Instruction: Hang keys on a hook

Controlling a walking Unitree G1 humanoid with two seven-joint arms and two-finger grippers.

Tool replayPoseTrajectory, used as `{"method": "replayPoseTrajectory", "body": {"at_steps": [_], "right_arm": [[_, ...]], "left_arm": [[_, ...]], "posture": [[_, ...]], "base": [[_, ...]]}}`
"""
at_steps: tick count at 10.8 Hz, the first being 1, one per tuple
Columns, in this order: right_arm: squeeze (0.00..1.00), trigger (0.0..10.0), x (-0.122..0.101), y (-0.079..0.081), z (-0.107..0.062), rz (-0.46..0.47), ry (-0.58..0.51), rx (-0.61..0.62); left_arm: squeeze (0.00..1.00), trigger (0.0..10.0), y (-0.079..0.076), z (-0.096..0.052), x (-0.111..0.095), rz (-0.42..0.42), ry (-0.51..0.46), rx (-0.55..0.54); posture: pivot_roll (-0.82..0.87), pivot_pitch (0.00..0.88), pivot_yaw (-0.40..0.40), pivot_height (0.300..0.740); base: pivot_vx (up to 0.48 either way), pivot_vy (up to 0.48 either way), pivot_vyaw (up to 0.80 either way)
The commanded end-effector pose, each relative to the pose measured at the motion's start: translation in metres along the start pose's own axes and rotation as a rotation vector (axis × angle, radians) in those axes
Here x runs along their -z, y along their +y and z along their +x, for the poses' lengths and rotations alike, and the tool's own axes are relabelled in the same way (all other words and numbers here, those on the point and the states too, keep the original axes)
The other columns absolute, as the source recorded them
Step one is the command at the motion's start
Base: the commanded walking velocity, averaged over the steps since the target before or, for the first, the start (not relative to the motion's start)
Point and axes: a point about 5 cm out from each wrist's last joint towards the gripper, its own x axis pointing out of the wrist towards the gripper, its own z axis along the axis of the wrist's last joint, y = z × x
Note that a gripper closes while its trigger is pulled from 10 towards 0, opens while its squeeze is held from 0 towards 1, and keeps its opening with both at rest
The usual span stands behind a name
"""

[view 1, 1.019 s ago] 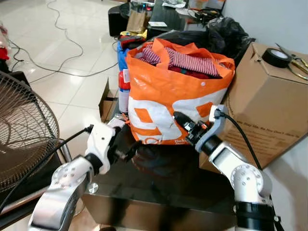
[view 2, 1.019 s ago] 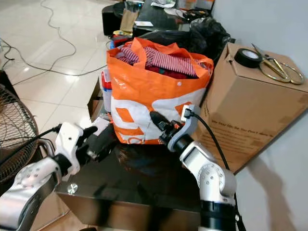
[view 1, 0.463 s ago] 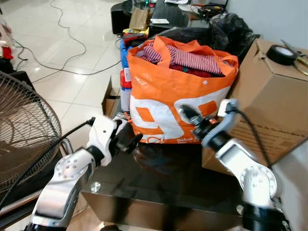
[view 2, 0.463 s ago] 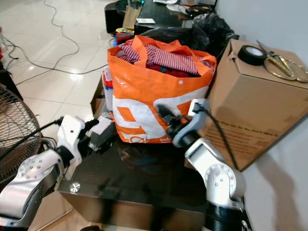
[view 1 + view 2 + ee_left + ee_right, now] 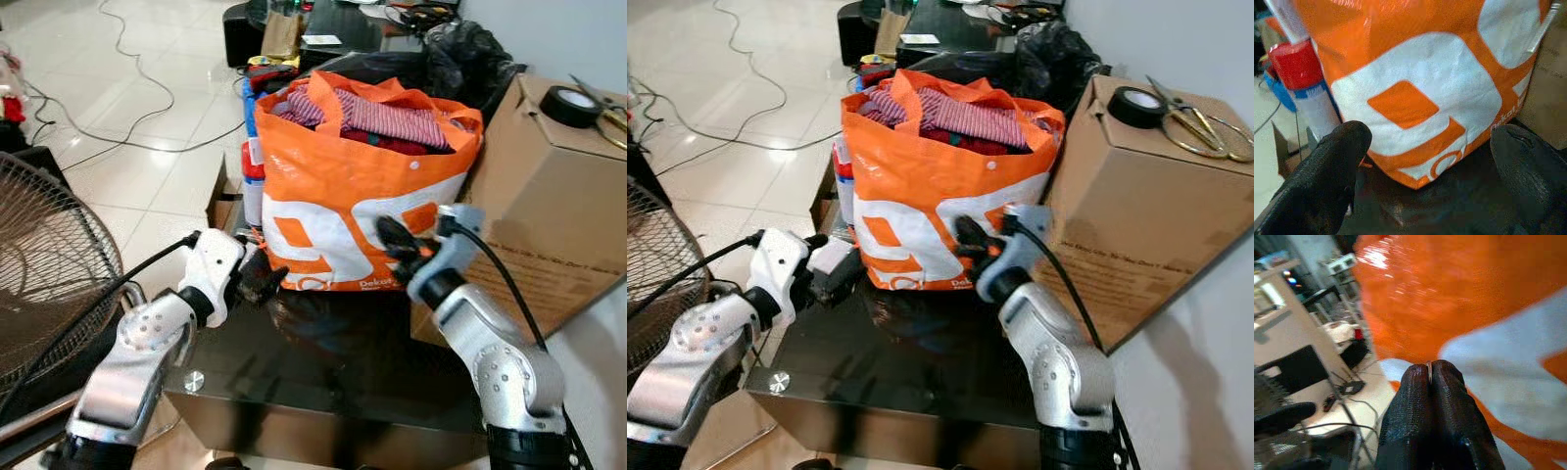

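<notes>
My right gripper [image 5: 389,238] is held against the front of an orange and white shopping bag [image 5: 353,186] stuffed with clothes. Its fingers [image 5: 1415,401] are pressed together, with a thin metal ring edge [image 5: 1429,371] pinched at the tips; the keys themselves are hidden. My left gripper [image 5: 266,278] hovers at the bag's lower left corner, well above the black glass table [image 5: 333,372]. It is open, with one finger [image 5: 1327,176] on each side of the bag's corner [image 5: 1415,147] and nothing between them.
A large cardboard box [image 5: 558,206] stands right of the bag, with a roll of black tape [image 5: 568,106] and scissors [image 5: 1197,132] on top. A fan [image 5: 49,264] sits at my left. A red-capped bottle [image 5: 1298,68] stands beside the bag. Cables [image 5: 127,69] cross the tiled floor.
The view has shifted slightly. My right gripper has slid a little to the right across the bag's front. My left gripper has edged up closer to the bag's lower corner.
</notes>
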Motion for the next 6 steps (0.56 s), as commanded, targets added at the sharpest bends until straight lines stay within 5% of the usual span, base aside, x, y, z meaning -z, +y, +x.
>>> {"method": "replayPoseTrajectory", "body": {"at_steps": [1,3,4,6], "right_arm": [[0.00,0.0,-0.007,0.002,-0.001,-0.009,-0.027,-0.023],[0.00,0.0,-0.004,0.004,-0.001,-0.034,0.002,-0.053],[0.00,0.0,0.017,-0.005,0.007,-0.192,0.178,0.003],[0.00,0.0,0.041,-0.017,0.029,-0.367,0.355,0.053]], "left_arm": [[0.00,10.0,-0.003,0.003,-0.002,0.019,-0.009,0.034],[0.00,10.0,-0.004,0.002,-0.001,0.024,-0.012,0.058],[0.00,10.0,-0.004,0.000,0.004,0.028,0.014,0.071],[0.00,10.0,-0.005,-0.008,0.015,0.065,0.079,0.110]], "posture": [[0.05,0.000,-0.050,0.740],[0.05,0.000,-0.052,0.740],[0.04,0.000,-0.054,0.740],[0.05,0.000,-0.075,0.740]], "base": [[0.000,0.000,0.00],[0.000,0.000,0.00],[0.000,0.000,0.00],[0.000,0.000,0.00]]}}
